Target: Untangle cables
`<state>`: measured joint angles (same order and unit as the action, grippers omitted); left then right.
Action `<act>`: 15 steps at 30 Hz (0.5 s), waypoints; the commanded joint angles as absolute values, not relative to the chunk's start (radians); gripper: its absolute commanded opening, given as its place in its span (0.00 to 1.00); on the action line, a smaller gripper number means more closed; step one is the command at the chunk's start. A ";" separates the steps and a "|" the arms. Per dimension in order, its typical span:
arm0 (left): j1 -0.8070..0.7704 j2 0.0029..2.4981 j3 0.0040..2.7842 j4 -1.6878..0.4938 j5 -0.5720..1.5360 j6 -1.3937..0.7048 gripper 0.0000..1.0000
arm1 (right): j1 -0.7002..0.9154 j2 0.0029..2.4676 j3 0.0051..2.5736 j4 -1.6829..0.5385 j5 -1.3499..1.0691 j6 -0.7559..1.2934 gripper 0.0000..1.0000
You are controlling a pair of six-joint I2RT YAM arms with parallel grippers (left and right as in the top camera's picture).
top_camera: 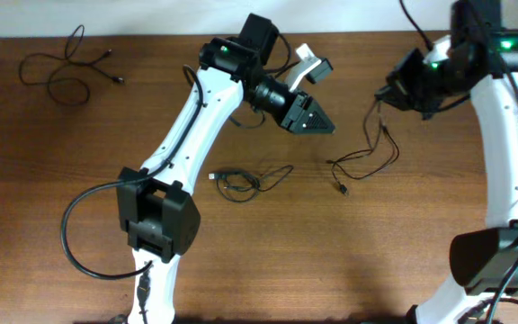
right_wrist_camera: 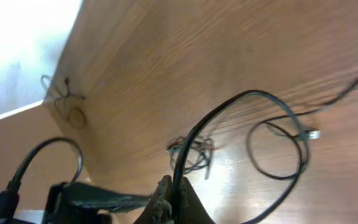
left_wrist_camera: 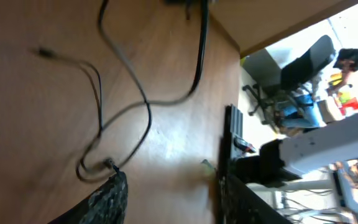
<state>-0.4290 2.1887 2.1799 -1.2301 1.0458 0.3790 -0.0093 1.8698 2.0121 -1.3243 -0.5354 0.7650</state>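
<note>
Three thin black cables show. My right gripper [top_camera: 392, 93] [right_wrist_camera: 176, 200] is shut on one cable [top_camera: 367, 148] [right_wrist_camera: 253, 99], which hangs down and loops on the table to a plug [top_camera: 342, 189]. A small coiled cable [top_camera: 239, 182] [right_wrist_camera: 191, 152] lies mid-table. A third loose cable [top_camera: 66, 67] [right_wrist_camera: 67, 102] lies at the far left. My left gripper [top_camera: 320, 103] [left_wrist_camera: 173, 199] hovers between the coil and the held cable, open, with nothing between its fingers [left_wrist_camera: 107, 199]. The held cable's strands [left_wrist_camera: 104, 112] lie just past its left fingertip.
The brown wooden table [top_camera: 268, 261] reaches a far edge along the top of the overhead view. Thick black arm cables [top_camera: 75, 243] loop by the left arm's base. Chairs and clutter [left_wrist_camera: 303, 74] stand beyond the table's edge.
</note>
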 commanded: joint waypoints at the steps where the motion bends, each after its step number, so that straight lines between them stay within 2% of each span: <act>1: -0.467 2.188 2.204 -1.189 0.984 0.398 0.47 | 0.038 1.871 2.019 -1.297 -0.545 0.864 0.04; 2: -0.477 2.188 2.204 -1.182 0.944 0.398 0.43 | 0.050 1.871 2.019 -1.285 -0.545 0.882 0.04; 5: -0.497 2.188 2.204 -1.150 0.891 0.339 0.48 | 0.072 1.871 2.019 -1.264 -0.545 0.941 0.04; 11: -0.504 2.188 2.204 -1.024 0.889 0.191 0.47 | 0.074 1.871 2.019 -1.240 -0.572 1.016 0.04; 14: -0.504 2.188 2.204 -1.013 0.889 0.190 0.43 | 0.072 1.871 2.019 -1.240 -0.575 1.016 0.04; 15: -0.504 2.188 2.204 -1.013 0.888 0.191 0.39 | 0.070 1.871 2.019 -1.240 -0.575 1.024 0.04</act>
